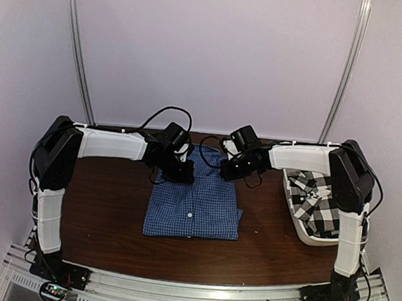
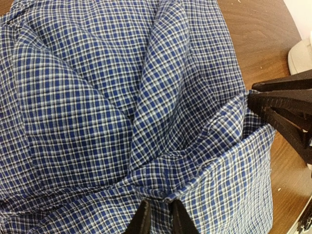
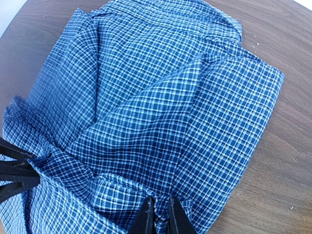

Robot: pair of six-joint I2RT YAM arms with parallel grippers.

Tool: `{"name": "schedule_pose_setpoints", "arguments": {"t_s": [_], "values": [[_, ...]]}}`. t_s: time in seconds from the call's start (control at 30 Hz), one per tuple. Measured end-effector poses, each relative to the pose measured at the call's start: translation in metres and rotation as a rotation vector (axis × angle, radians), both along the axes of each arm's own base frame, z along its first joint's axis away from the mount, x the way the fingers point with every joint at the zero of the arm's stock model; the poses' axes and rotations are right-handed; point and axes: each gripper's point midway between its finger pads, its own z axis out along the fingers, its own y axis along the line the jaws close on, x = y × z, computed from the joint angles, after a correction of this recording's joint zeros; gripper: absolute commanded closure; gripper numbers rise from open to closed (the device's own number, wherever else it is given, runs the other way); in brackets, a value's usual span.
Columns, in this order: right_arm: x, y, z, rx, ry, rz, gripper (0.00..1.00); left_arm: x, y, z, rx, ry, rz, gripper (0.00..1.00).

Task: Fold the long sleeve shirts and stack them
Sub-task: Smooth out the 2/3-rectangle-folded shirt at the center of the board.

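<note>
The blue gingham shirt (image 1: 193, 206), fine-checked woven cloth with white buttons, lies folded into a rough rectangle at the centre of the dark wood-grain surface (image 1: 104, 212). The left hand (image 2: 160, 218) and right hand (image 3: 158, 215) are each narrowed onto its far edge, pinching a raised ridge of cloth. The black-and-white checked shirt (image 1: 316, 199) lies crumpled in the white plastic tub (image 1: 311, 239) at right.

Centre of table (image 1: 103, 219): folded shirt (image 1: 194, 210); right of it, second shirt (image 1: 318, 199) (in tub (image 1: 311, 239)).
</note>
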Motion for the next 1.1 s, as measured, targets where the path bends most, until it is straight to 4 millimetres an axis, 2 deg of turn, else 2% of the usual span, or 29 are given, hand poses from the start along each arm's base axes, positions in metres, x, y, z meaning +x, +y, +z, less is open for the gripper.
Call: {"name": "schedule_pose_setpoints", "arguments": {"t_s": [0.17, 0.3, 0.5, 0.57, 0.7, 0.77, 0.97, 1.1], "values": [[0.01, -0.009, -0.004, -0.018, 0.004, -0.03, 0.87, 0.002, 0.002, 0.0, 0.007, -0.004, 0.012, 1.0], [0.019, -0.016, -0.01, -0.028, 0.01, -0.055, 0.86, 0.002, 0.002, 0.0, 0.007, -0.007, 0.015, 1.0], [0.023, -0.018, -0.019, -0.042, 0.025, -0.063, 0.87, 0.002, 0.006, 0.004, 0.006, -0.022, 0.036, 1.0], [0.023, -0.018, -0.02, -0.043, 0.027, -0.064, 0.87, 0.002, 0.009, 0.009, 0.0, -0.033, 0.043, 0.92], [0.025, -0.018, -0.02, -0.046, 0.026, -0.066, 0.87, 0.001, 0.012, 0.019, -0.016, -0.053, 0.059, 0.85], [0.025, -0.018, -0.02, -0.048, 0.025, -0.068, 0.84, 0.003, 0.01, 0.022, -0.026, -0.063, 0.06, 0.83], [0.026, -0.021, -0.019, -0.055, 0.028, -0.079, 0.64, 0.004, 0.009, 0.022, -0.038, -0.068, 0.065, 0.83], [0.025, -0.024, -0.009, -0.061, 0.017, -0.081, 0.59, 0.004, 0.009, 0.022, -0.039, -0.069, 0.066, 0.87]]}}
